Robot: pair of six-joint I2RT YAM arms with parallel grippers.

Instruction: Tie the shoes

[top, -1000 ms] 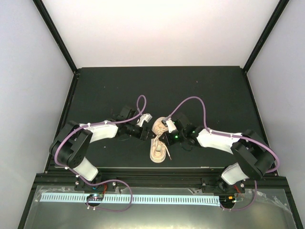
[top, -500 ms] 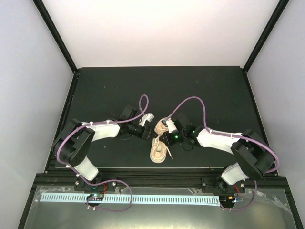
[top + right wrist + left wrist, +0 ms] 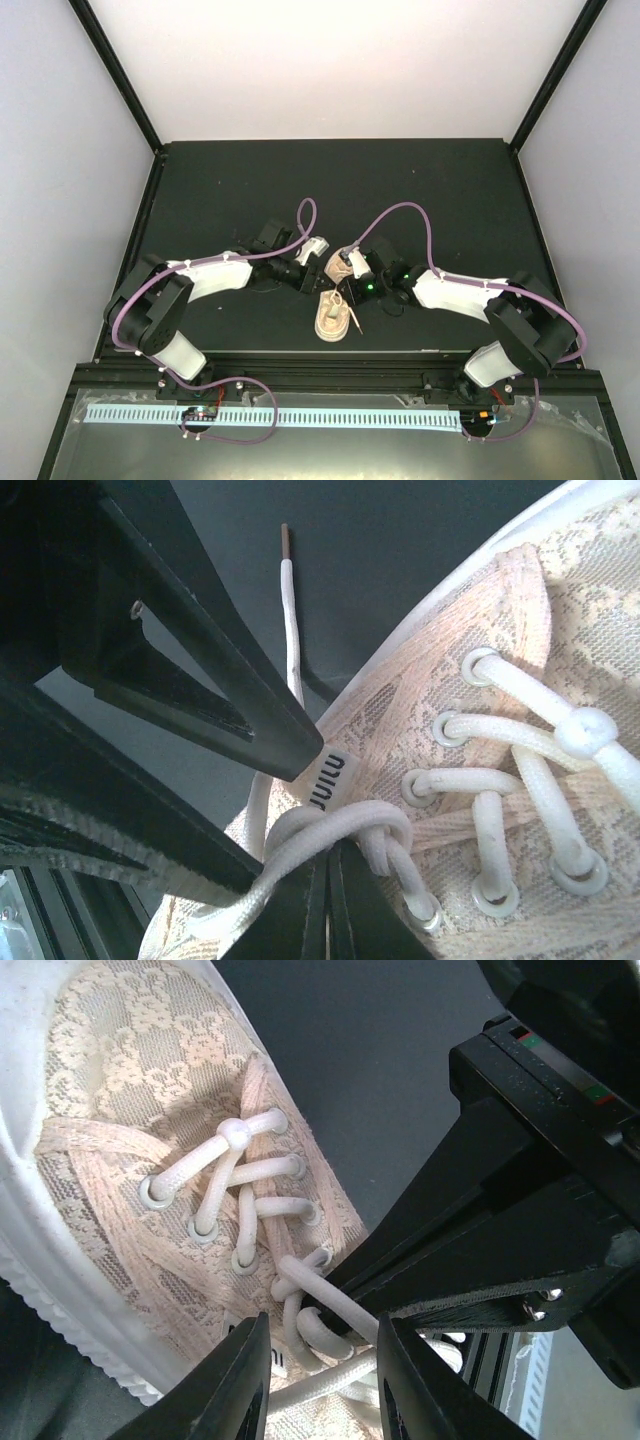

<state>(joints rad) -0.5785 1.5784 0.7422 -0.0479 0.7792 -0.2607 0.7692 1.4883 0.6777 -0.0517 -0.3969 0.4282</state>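
The beige sneaker [image 3: 333, 318] lies near the table's front edge, toe toward the back. Its off-white laces [image 3: 300, 1305] are crossed in a first knot above the tongue label [image 3: 330, 778]. My left gripper [image 3: 325, 1385] is open, its fingers [image 3: 245, 1380] on either side of a lace strand just over the tongue; it also shows in the top view [image 3: 318, 283]. My right gripper [image 3: 326, 900] is shut, fingers pressed together, tips poked under the lace knot [image 3: 375, 830]. It meets the left gripper over the shoe in the top view [image 3: 342, 290].
One free lace end with a brown tip [image 3: 288, 590] lies on the black table [image 3: 440, 190] beside the shoe. The table's front edge [image 3: 400, 350] is right behind the heel. Purple cables [image 3: 400, 215] arch over both arms.
My left gripper has moved a little to the right, closer over the shoe. The right gripper and the shoe have hardly moved.
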